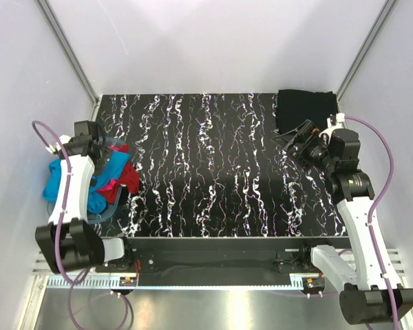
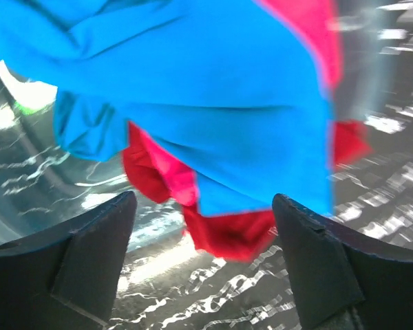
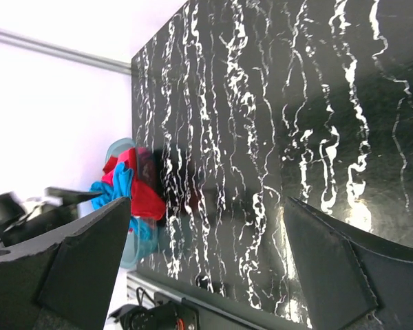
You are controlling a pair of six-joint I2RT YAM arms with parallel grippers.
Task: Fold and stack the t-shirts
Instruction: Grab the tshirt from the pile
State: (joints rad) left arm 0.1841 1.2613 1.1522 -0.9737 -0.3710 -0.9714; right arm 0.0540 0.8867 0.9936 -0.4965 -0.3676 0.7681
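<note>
Cloth looks limp and light: the turquoise t-shirt lies heaped in the plastic tub at the desk's left edge, probably best pinched at a fold. Left tool and right tool gape, empty.

A translucent pale-blue tub sits at the black marbled table's left edge.

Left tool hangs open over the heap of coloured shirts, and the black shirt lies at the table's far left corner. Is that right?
Not quite: the black shirt lies at the far right corner of the table, as the top external view shows. The rest holds: the left tool hangs open over the coloured shirts.
</note>
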